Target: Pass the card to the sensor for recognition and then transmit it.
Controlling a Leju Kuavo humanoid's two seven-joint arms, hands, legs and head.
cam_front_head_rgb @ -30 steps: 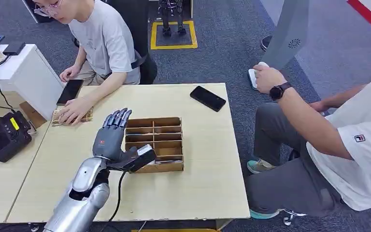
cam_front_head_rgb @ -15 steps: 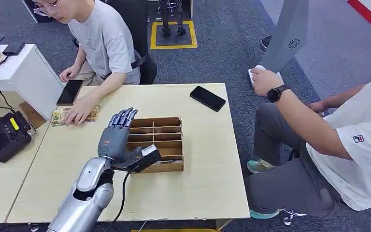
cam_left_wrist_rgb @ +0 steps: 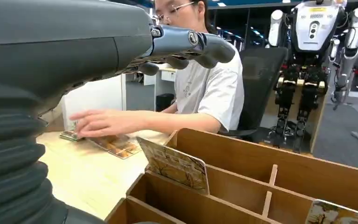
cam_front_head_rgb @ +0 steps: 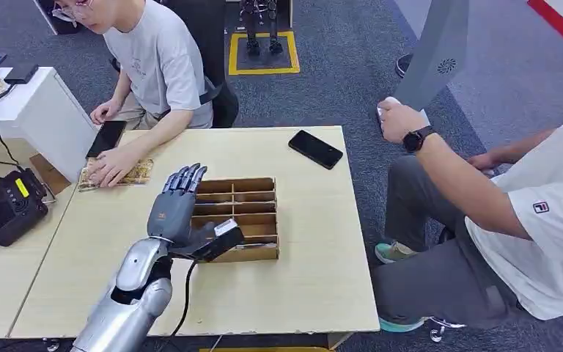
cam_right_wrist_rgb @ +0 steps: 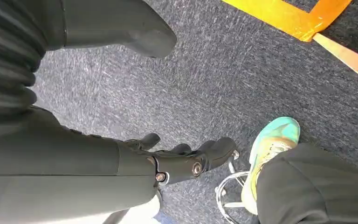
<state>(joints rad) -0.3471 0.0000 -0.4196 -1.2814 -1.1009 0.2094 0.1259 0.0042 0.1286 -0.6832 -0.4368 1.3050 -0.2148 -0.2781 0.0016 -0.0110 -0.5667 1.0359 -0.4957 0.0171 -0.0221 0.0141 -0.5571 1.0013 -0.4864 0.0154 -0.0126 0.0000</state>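
— So where is the left hand [cam_front_head_rgb: 174, 207]?
— Over the near-left corner of the wooden divider box [cam_front_head_rgb: 236, 218] on the bench [cam_front_head_rgb: 315, 242], fingers [cam_front_head_rgb: 183, 179] spread and holding nothing.
— And the card [cam_left_wrist_rgb: 173, 164]?
— Upright in a compartment of the box, just under that hand. More cards [cam_front_head_rgb: 114, 174] lie under a person's hand [cam_front_head_rgb: 113, 167].
— The right hand [cam_right_wrist_rgb: 177, 161]?
— Hanging over the carpet, fingers loosely curled, apparently empty, though the angle is poor.

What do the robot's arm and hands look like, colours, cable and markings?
The left arm is glossy silver, with a black cable hanging beside it. The left hand is dark grey with a small red mark and blue-grey fingers. The right hand is dark grey with round silver fasteners.
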